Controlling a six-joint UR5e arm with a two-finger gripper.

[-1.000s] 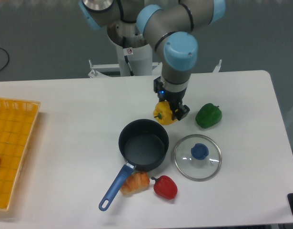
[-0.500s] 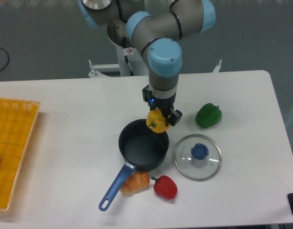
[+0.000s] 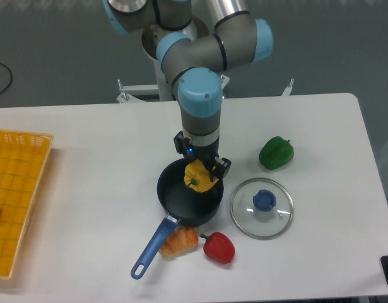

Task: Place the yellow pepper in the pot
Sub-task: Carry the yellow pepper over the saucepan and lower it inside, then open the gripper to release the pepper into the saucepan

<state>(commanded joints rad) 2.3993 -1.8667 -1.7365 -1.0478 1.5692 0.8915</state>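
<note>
In the fixed camera view, the gripper (image 3: 202, 172) grasps the pepper (image 3: 197, 176) between its fingers and has carried it leftward from beside the green pepper (image 3: 276, 153) to above the pot (image 3: 188, 197). The pepper now hangs over the opening, not yet released. I judge that lowering and letting go remain.

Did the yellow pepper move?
Yes. The hand carried the yellow pepper left, away from the green pepper, over the pot.
</note>
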